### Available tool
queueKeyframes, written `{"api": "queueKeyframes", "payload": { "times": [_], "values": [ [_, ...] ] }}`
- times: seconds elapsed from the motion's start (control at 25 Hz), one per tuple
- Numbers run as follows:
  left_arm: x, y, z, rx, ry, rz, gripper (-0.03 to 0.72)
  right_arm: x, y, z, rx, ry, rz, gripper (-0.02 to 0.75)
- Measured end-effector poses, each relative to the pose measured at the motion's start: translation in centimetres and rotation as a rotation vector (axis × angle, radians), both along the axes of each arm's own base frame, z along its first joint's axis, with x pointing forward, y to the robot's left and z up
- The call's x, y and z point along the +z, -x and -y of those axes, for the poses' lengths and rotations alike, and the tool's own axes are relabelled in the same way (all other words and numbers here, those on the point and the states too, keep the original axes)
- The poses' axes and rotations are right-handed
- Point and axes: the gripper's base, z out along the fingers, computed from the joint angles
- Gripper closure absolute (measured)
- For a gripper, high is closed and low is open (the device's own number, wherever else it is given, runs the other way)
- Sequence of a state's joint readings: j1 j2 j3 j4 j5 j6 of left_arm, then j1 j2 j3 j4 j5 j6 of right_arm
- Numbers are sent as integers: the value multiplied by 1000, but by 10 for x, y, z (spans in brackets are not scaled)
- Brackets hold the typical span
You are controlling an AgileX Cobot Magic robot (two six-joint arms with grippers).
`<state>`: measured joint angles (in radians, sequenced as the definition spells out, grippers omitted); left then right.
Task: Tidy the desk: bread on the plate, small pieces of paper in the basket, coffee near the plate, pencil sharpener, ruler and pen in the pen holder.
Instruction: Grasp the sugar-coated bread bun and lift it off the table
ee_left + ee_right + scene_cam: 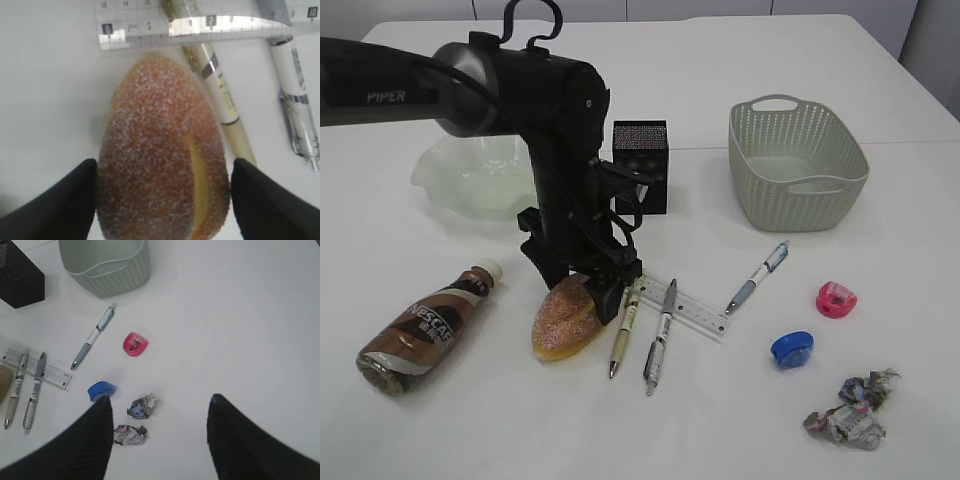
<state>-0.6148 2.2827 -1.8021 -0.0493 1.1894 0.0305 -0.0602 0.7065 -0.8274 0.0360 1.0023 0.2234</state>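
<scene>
- Left end effector [162, 200] is down over the bread [162, 150], fingers spread either side of its wide end; whether they press it cannot be told.
- Bread lies on the surface [470, 420] between the coffee bottle [425, 328] and two pens, long axis pointing its narrow tip at the ruler [200, 27].
- Arm hides part of the bread in the exterior view.
- Right end effector [160, 440] hangs released above paper scraps [142, 406]; its fingertips are visible in its wrist view.
</scene>
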Motion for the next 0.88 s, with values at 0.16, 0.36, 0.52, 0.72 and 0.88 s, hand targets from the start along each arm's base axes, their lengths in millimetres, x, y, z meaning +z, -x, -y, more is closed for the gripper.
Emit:
{"api": "queueKeyframes", "payload": {
  "times": [0.16,0.36,0.52,0.72,0.88],
  "values": [
    [-13,1,0,1,-18,-33,97,1,-1,0,-1,2,13,269],
    [-19,1,0,1,-27,-45,116,1,-1,2,-5,21,12,269],
    [-18,0,0,9,-29,-45,233,1,-1,2,-6,25,12,269],
    [-18,0,0,11,-30,-44,423,1,-1,2,-6,25,12,269],
    [-16,0,0,13,-29,-43,459,1,-1,2,-6,27,21,269]
  ]
}}
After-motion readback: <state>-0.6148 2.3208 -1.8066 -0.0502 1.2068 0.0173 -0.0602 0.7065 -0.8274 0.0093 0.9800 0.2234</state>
